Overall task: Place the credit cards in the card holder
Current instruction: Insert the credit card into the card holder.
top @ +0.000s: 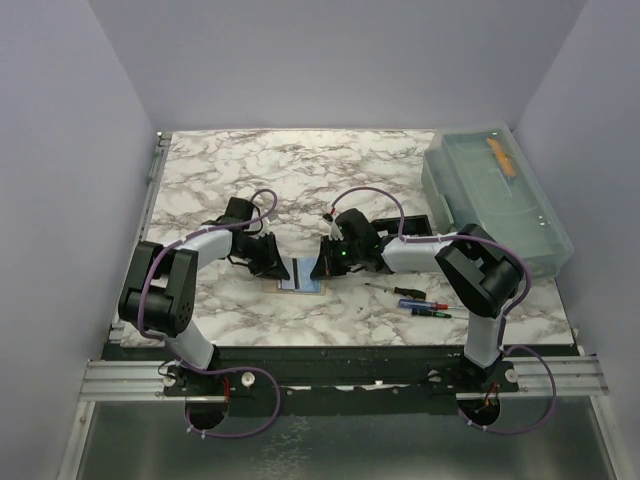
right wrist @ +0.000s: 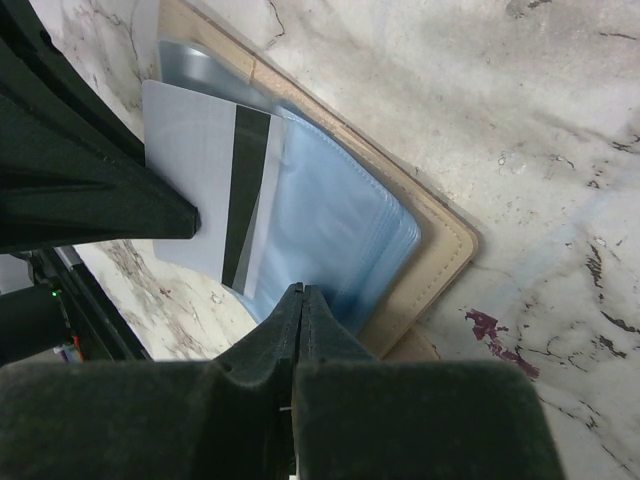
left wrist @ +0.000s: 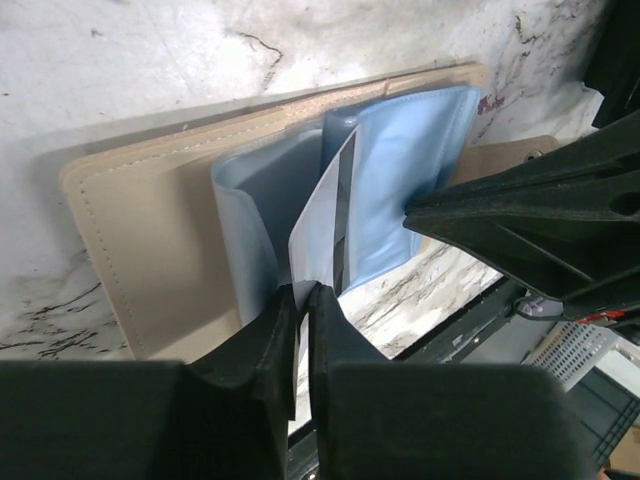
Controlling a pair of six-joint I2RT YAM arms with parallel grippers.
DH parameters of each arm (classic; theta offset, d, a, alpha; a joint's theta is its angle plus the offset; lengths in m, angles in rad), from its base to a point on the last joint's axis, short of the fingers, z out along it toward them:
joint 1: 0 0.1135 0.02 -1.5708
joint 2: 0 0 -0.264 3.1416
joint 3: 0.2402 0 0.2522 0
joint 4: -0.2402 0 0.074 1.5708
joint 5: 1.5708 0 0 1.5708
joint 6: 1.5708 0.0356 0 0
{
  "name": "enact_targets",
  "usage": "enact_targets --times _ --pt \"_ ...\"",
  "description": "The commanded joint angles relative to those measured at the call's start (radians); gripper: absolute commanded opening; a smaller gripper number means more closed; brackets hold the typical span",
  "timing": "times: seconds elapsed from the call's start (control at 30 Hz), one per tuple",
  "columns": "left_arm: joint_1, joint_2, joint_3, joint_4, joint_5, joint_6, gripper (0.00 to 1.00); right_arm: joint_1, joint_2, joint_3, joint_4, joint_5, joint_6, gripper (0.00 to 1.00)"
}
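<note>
1. I have the card holder [top: 300,281] lying open on the table [top: 300,170], near the middle of the near edge
2. Left gripper [top: 277,267] at its left side, right gripper [top: 322,267] at its right
3. A card [left wrist: 320,220] stands between the card holder's sleeves, in the left gripper's pinch
4. Screwdrivers [top: 420,302] lie right of the card holder; the bin [top: 495,195] sits along the right edge, at the far corner

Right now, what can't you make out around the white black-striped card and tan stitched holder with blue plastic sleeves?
- Left wrist: lower corner of white black-striped card hidden inside left gripper.
- Right wrist: shut right gripper covers its contact with the blue plastic sleeves; pinch or press, unclear.
- Top view: tan stitched holder mostly under both grippers, too small.
- Top view: orange item in translucent bin, too small.
</note>
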Motion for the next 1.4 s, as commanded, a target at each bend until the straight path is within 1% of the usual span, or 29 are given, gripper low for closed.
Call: enact_targets --times 0.0,0.2,0.47,0.5,0.57,0.67,0.77,0.83,0.93,1.07,1.17,1.27,1.37 --pt "-0.002 0.036 0.008 -0.03 -0.02 0.027 0.07 -0.009 0.046 -0.026 -0.087 0.088 -0.043 0.0" --pt "-0.001 0.064 0.019 -0.044 -0.004 0.036 0.0 -0.009 0.049 -0.032 -0.084 0.089 -0.044 0.0" --pt "-0.004 0.115 0.045 -0.054 0.054 0.055 0.0 -0.01 0.055 -0.03 -0.078 0.086 -0.046 0.0" --pt "-0.006 0.122 0.054 -0.054 0.053 0.051 0.04 -0.009 0.055 -0.029 -0.078 0.085 -0.045 0.0" --pt "-0.024 0.122 0.072 -0.052 0.039 0.039 0.15 -0.009 0.055 -0.029 -0.076 0.084 -0.044 0.0" --pt "-0.066 0.063 0.081 -0.053 -0.077 0.02 0.29 -0.009 0.054 -0.025 -0.086 0.089 -0.046 0.0" --pt "-0.075 -0.009 0.066 -0.061 -0.173 0.013 0.37 -0.009 0.045 -0.028 -0.092 0.094 -0.046 0.0" --pt "-0.075 -0.035 0.054 -0.064 -0.187 0.01 0.42 -0.01 0.04 -0.031 -0.093 0.096 -0.045 0.0" --pt "-0.082 -0.038 0.048 -0.063 -0.189 0.009 0.45 -0.009 0.045 -0.027 -0.095 0.096 -0.047 0.0" --pt "-0.127 -0.009 0.062 -0.049 -0.181 -0.013 0.45 -0.009 0.053 -0.021 -0.091 0.092 -0.044 0.0" --pt "-0.166 0.011 0.064 -0.004 -0.136 -0.051 0.44 -0.009 0.054 -0.023 -0.085 0.084 -0.034 0.0" --pt "-0.174 0.026 0.062 0.021 -0.122 -0.069 0.44 -0.01 0.046 -0.033 -0.083 0.084 -0.021 0.0" --pt "-0.181 0.008 0.055 0.041 -0.109 -0.082 0.44 -0.011 0.023 -0.042 -0.095 0.089 -0.005 0.0"
